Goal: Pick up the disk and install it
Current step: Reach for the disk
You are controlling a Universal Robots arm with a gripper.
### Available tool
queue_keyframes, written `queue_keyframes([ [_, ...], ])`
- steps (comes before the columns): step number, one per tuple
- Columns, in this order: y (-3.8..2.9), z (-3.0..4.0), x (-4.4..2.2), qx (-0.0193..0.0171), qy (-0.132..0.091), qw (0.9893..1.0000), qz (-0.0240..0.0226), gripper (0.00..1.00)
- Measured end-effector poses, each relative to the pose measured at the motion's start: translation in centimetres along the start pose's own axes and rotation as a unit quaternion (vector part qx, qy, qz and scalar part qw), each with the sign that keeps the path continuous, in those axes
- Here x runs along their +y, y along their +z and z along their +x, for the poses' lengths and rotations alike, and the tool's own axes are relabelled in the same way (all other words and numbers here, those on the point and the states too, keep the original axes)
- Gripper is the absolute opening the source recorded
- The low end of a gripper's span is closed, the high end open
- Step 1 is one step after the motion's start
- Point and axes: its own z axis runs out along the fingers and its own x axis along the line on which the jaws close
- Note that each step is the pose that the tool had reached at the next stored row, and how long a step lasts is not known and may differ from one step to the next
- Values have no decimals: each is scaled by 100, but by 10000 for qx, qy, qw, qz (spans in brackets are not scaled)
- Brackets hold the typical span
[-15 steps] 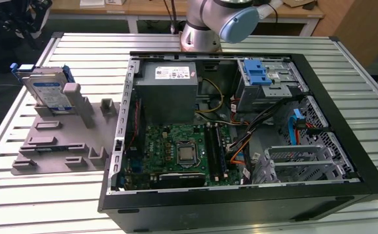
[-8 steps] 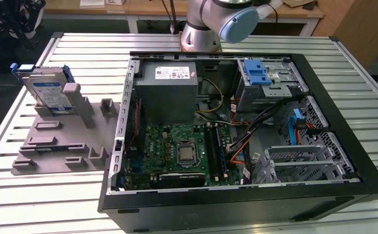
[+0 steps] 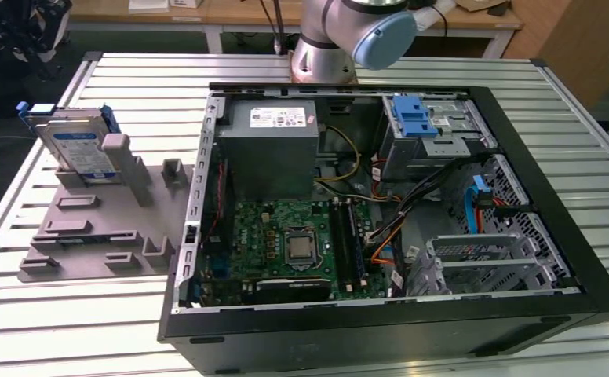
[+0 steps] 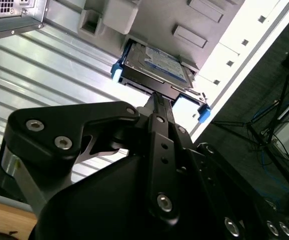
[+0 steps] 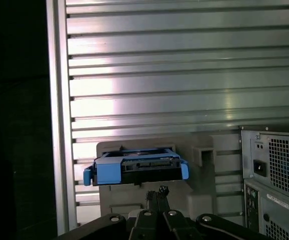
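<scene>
At the exterior view's upper left, the disk (image 3: pixel 74 149) is silver, its label blue-and-white, its frame blue. The table (image 3: pixel 126 86) is silver with ribbed stripes; the circuit board (image 3: pixel 273 236) green, the case (image 3: pixel 388 338) black.

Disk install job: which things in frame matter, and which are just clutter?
Job: disk, upright in grey holder; gripper, close to the disk; open computer case.
Lying about: grey power supply box, motherboard, blue cable, slatted table.
</scene>
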Motion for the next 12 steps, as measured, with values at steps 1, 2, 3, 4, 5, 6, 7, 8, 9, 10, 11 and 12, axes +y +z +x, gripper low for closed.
queue_keyframes([
  [1, 0, 11, -1, 0, 0, 10000, 0, 11],
  [2, 0, 25, -2, 0, -1, 10000, 0, 11],
  [3, -1, 42, -3, 0, 0, 10000, 0, 11],
  [4, -1, 61, -5, 0, 0, 10000, 0, 11],
  [5, -1, 82, -6, 0, 0, 10000, 0, 11],
  [6, -2, 105, -8, 0, 0, 10000, 0, 11],
  [7, -2, 129, -10, 0, -1, 10000, 0, 11],
  [8, -3, 152, -12, 0, 0, 10000, 0, 11],
  [9, -3, 176, -14, 0, -1, 10000, 0, 11],
  [10, -3, 199, -15, 0, -1, 10000, 0, 11],
  [11, -4, 223, -17, 0, -1, 10000, 0, 11],
  [12, -4, 247, -19, 0, -1, 10000, 0, 11],
])
